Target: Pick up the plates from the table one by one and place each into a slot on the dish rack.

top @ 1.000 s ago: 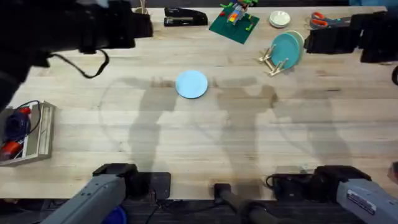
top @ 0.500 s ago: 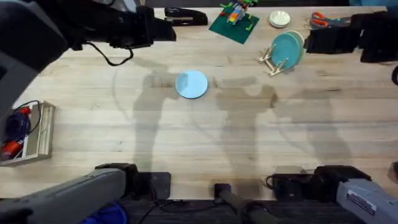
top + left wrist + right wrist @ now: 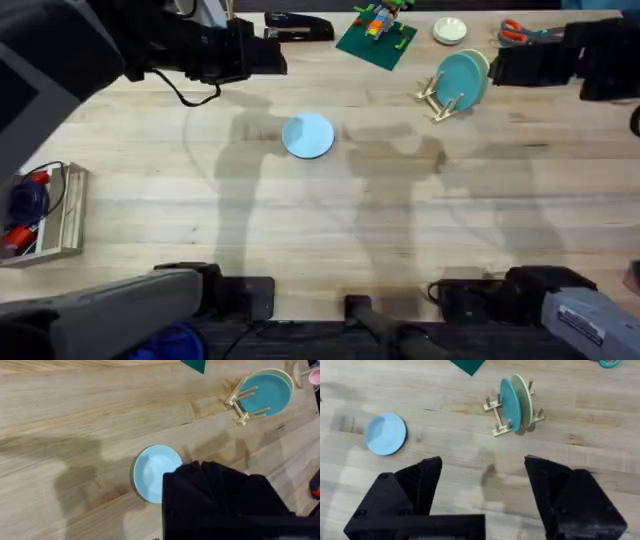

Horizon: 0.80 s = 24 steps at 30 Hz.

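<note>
The pale-blue plate lay flat on the tabletop, well apart from the dish rack holding teal and cream plates. The right pincer gaped wide, empty; the left pincer was shut. No writing was legible.

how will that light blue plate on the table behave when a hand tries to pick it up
The light blue plate lies flat on the table, so its thin rim probably gives fingers little to catch. Its glossy surface looks slippery; it may slide when nudged. It looks rigid and likely light.
</note>
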Each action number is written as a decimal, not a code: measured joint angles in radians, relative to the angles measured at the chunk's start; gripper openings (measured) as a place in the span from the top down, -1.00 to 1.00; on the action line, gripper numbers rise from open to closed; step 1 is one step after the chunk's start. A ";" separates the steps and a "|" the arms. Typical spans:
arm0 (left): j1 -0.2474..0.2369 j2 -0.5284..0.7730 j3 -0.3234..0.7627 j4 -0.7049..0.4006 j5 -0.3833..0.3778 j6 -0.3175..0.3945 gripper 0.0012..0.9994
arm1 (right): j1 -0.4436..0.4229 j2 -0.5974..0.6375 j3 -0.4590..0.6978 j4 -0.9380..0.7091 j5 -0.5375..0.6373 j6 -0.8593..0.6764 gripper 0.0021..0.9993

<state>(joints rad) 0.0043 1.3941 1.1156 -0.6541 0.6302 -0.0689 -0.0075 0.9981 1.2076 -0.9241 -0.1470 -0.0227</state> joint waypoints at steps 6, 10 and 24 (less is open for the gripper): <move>0.000 0.000 0.000 -0.038 -0.007 0.000 0.92 | 0.000 0.000 0.000 0.000 0.000 0.000 -0.99; 0.000 0.000 0.000 -0.050 -0.035 0.000 0.92 | 0.000 0.000 0.000 0.000 0.000 0.000 -0.99; 0.000 0.000 -0.001 -0.060 -0.060 0.052 0.92 | 0.000 0.000 0.000 0.000 0.000 0.000 -0.99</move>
<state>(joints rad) 0.0042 1.3941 1.1151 -0.7141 0.5704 -0.0165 -0.0076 0.9981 1.2076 -0.9239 -0.1469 -0.0227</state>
